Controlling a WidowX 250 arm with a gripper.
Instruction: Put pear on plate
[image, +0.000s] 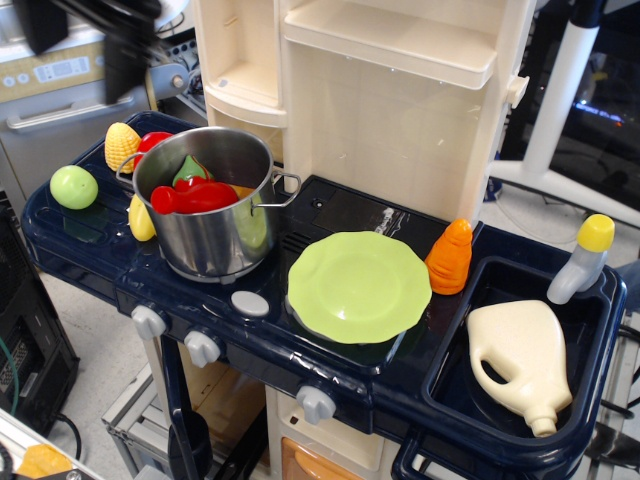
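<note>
Observation.image looks down on a toy kitchen whose dark blue bench (90, 262) carries everything. At the far left the pear (74, 186), a nearly round light yellow-green fruit, sits alone on the bench's left corner, untouched. Above it, at the top-left corner, a dark blurred shape is probably the gripper (85, 35); it is too smeared to say whether its jaws are open or closed, and nothing can be seen in it. Just right of the pear stands a yellow corn toy (121, 146), with a yellow toy fruit (141, 219) lower down against the steel pot (215, 235). The pot holds red toys (194, 195) and a darker green piece (189, 167). Right of the pot lies the lime-green plate (359, 285) with its wavy rim, bare, well apart from the pear. Beside the plate stands an orange carrot toy (450, 256). At the far right a cream jug (523, 360) lies in the sink basin (601, 330), with a yellow-capped bottle (582, 258) at its back edge.
</note>
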